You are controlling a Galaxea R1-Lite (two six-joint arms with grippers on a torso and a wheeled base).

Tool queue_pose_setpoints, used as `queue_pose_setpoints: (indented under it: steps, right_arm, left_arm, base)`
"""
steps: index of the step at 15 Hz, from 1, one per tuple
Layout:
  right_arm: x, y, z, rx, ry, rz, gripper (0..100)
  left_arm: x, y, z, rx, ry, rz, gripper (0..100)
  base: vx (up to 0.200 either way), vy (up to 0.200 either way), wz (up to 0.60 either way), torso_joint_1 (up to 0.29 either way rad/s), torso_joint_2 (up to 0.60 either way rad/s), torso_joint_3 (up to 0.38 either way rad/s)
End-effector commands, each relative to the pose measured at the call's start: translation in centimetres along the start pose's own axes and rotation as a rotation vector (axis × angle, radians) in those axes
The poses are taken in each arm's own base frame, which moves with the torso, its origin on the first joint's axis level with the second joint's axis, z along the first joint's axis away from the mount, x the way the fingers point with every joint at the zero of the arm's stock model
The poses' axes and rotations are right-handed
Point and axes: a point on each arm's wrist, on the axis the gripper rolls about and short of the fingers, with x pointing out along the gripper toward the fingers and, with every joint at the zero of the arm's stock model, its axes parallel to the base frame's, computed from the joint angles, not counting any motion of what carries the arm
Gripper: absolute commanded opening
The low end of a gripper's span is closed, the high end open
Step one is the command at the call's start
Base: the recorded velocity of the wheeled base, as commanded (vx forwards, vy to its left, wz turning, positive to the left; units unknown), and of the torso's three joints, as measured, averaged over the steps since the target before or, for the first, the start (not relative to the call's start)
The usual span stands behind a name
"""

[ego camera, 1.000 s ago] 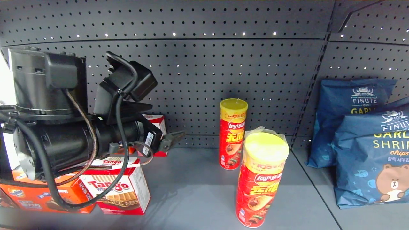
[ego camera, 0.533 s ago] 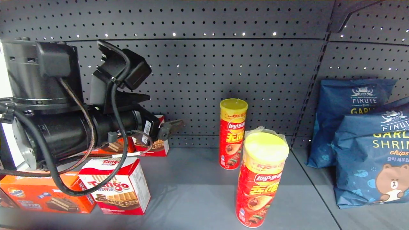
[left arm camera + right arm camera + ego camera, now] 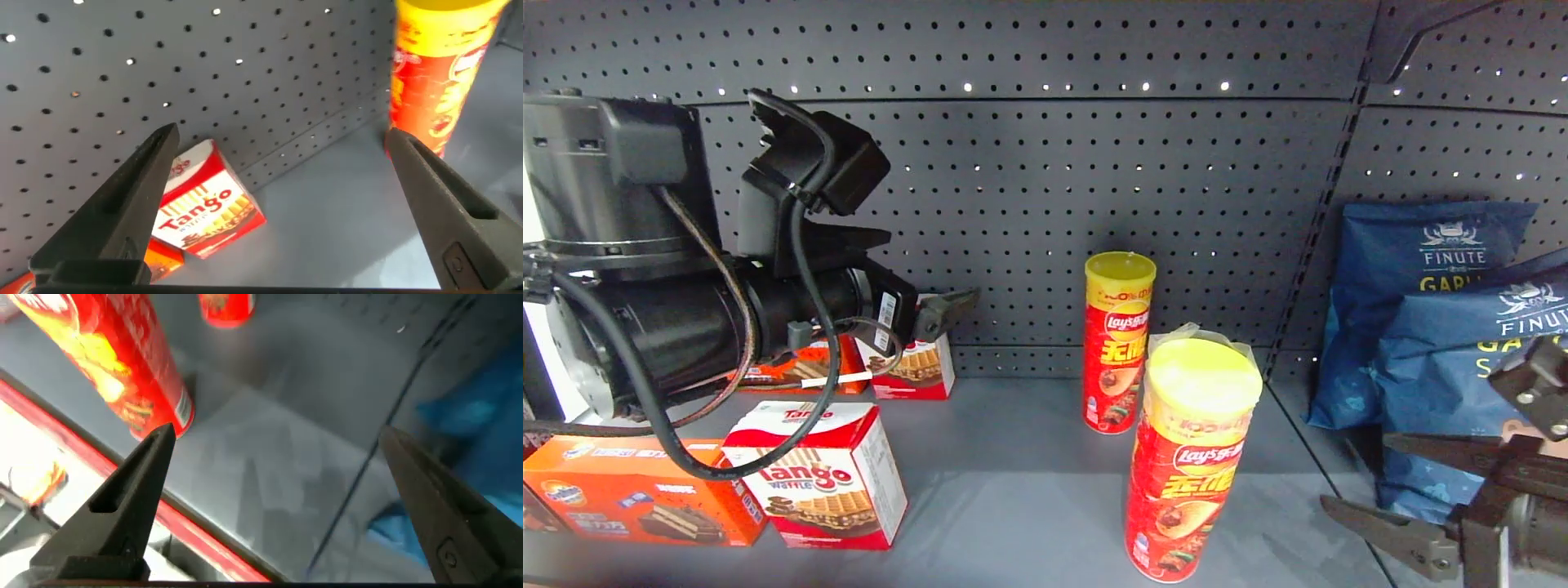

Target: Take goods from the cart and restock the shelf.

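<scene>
My left gripper (image 3: 941, 314) hangs open and empty above the shelf's left side, just over the rear wafer box (image 3: 916, 369). From the left wrist, that gripper (image 3: 282, 140) frames the wafer box (image 3: 208, 204) standing against the pegboard, with a chips can (image 3: 437, 73) off to one side. My right gripper (image 3: 1354, 472) is open and empty at the lower right, beside the front chips can (image 3: 1188, 457). A second chips can (image 3: 1117, 343) stands behind. From the right wrist, the gripper (image 3: 278, 434) is over bare shelf next to a can (image 3: 122, 359).
A front wafer box (image 3: 825, 482) and an orange box (image 3: 637, 498) sit at the shelf's (image 3: 1021, 482) front left. Blue chip bags (image 3: 1421, 269) lean at the right, past a divider seam. The pegboard (image 3: 1045, 180) closes the back. The shelf's red front edge (image 3: 82, 453) lies below.
My left arm has lifted and drawn back to the left, uncovering the boxes under it. My right gripper has come into view at the lower right, open.
</scene>
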Motion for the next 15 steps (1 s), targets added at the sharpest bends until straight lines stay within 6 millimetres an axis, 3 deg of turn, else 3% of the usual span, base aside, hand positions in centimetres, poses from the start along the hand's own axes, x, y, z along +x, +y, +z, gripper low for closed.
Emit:
queue_pose_setpoints:
  steps: [1, 10, 15]
  right_arm:
    - [2.5, 0.4, -1.1, 0.003, 0.11, 0.007, 100]
    - [4.9, 0.4, -1.3, 0.007, 0.178, -0.017, 100]
    - [5.7, 0.8, -0.1, -0.005, 0.156, 0.004, 100]
  left_arm:
    - [0.2, 0.0, 0.1, 0.002, 0.001, 0.0, 100]
    - [1.1, -0.1, 0.5, 0.057, -0.006, -0.002, 100]
    - [0.9, -0.3, 0.3, 0.058, -0.003, -0.008, 100]
  base:
    - [0.0, 0.0, 0.0, 0.0, 0.0, 0.0]
    - [0.0, 0.0, 0.0, 0.0, 0.0, 0.0]
    - [0.0, 0.0, 0.0, 0.0, 0.0, 0.0]
